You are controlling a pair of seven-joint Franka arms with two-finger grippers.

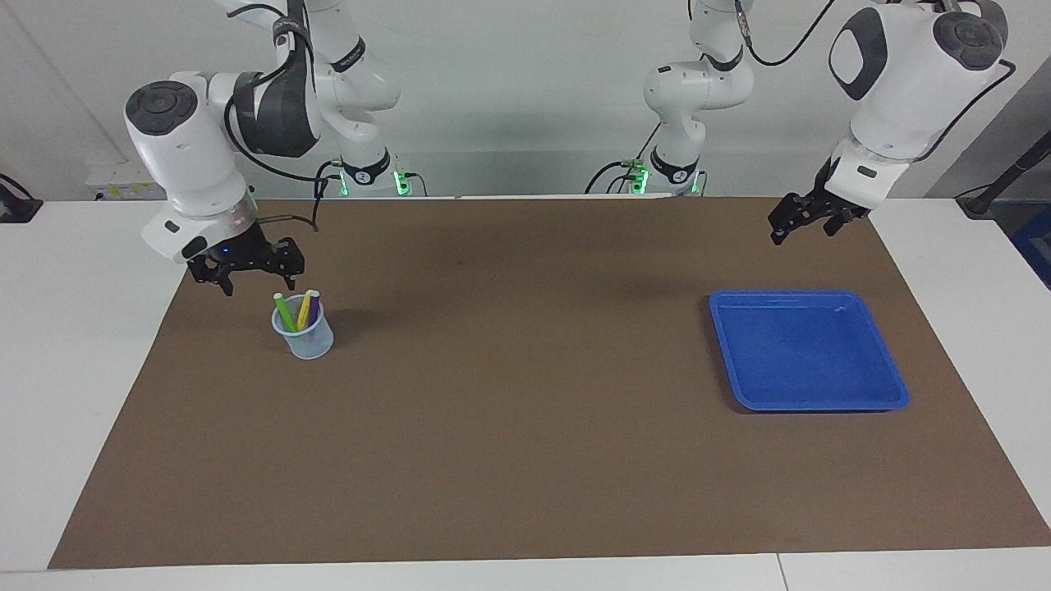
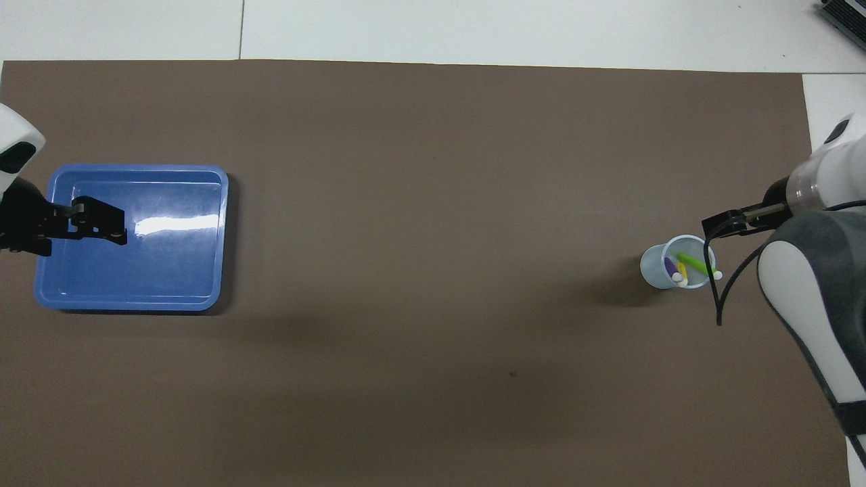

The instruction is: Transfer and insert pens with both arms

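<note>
Brown matting (image 1: 525, 427) covers nearly the whole white table (image 1: 74, 369) in front of you, with a pale wall past the robots and the white bases of your two arms, with green lights, standing at the table's robot-side edge. Your two big arms hang at opposite ends: the right arm (image 1: 205, 139) comes down toward its own end of the table, the left arm (image 1: 903, 90) toward the other, and it waits there. The blue tray (image 1: 809, 394) at the left arm's end holds nothing that you can see, so I judge the carrying and handing over to be finished and the last insertion just done. Your left gripper (image 1: 809, 220) hangs above the tray and holds nothing; whether its fingers are spread I cannot tell. Your right gripper (image 1: 246, 275) hovers just beside and above the clear cup (image 1: 304, 336), fingers spread and holding nothing. All three pens stand tilted in that cup, pale ends up: the green pen (image 1: 285, 313), the yellow pen (image 1: 305, 309) and the purple pen (image 2: 670, 267) leaning together. Your next move, as I judge it, calls only for lifting the right gripper straight clear, taking care not to knock the cup's rim or the green pen's tip.
</note>
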